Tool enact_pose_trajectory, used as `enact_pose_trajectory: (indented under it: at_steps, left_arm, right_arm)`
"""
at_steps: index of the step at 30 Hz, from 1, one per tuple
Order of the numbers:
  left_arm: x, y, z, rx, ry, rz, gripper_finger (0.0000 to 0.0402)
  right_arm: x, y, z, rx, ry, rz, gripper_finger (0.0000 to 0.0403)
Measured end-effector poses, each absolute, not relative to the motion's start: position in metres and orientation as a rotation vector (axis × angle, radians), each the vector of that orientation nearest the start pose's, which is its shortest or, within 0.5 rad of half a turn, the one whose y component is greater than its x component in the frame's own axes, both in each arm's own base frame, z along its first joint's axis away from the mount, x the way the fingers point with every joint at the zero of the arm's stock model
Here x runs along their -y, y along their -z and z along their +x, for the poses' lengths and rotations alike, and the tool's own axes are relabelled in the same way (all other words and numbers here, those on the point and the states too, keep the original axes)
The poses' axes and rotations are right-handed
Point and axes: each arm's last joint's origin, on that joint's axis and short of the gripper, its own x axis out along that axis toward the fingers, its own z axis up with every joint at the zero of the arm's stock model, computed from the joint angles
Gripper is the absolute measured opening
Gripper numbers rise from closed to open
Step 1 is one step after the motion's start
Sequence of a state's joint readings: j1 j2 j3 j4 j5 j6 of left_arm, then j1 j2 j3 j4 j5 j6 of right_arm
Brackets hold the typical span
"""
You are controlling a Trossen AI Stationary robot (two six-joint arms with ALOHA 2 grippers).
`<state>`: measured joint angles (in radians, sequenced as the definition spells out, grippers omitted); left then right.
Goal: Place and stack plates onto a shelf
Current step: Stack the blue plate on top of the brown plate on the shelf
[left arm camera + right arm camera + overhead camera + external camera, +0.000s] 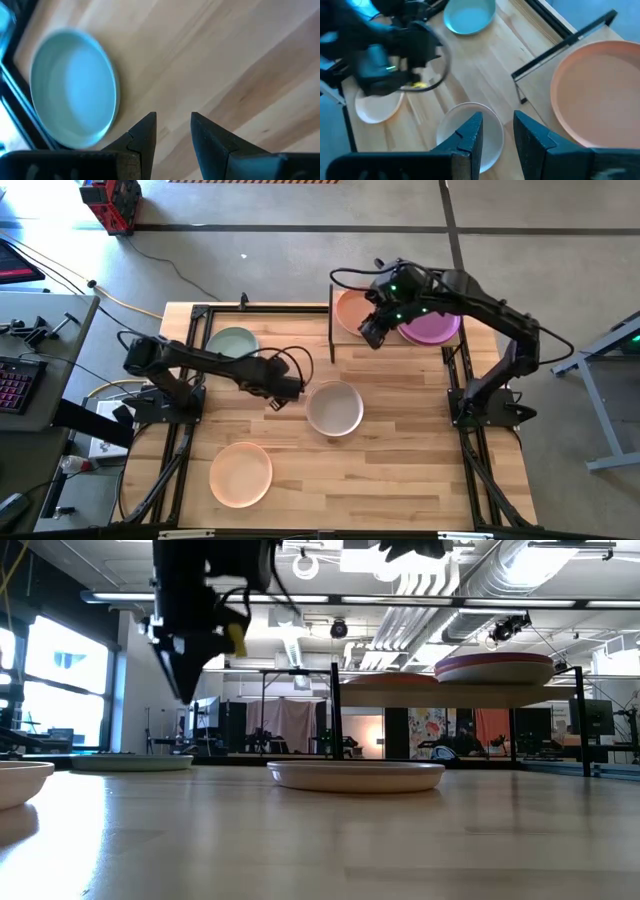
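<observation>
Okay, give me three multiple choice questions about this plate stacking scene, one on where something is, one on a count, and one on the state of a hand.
1. Where is the sage green plate?
A. on the shelf
B. on the tabletop near the left arm
C. held in the right hand

2. How many plates lie on the tabletop, off the shelf?
A. one
B. three
C. five

3. What is the left hand doing?
A. open and empty above the table
B. clamped on a plate
C. resting on the shelf

Answers: 1 B, the high view shows it on the tabletop by the left arm. 2 B: sage green, off-white plate and pale peach plate. 3 A, the left wrist view shows parted fingers over bare wood.
</observation>
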<state>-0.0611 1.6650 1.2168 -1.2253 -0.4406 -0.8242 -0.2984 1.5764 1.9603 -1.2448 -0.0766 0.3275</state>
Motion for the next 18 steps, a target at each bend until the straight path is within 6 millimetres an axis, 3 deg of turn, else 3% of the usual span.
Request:
enact_pose_trajectory:
  at_steps: [9, 18]
  left_arm:
    - [-0.028, -0.189, 0.260, -1.527, -0.997, -0.353, 0.0108]
    - [-0.052, -0.169, 0.243, -1.603, -1.024, -0.375, 0.0106]
  right_arm:
    - [0.064, -0.446, 0.278, -0.830, 0.298, 0.434, 0.0087]
    - [0.060, -0.445, 0.279, -0.836, 0.290, 0.431, 0.0087]
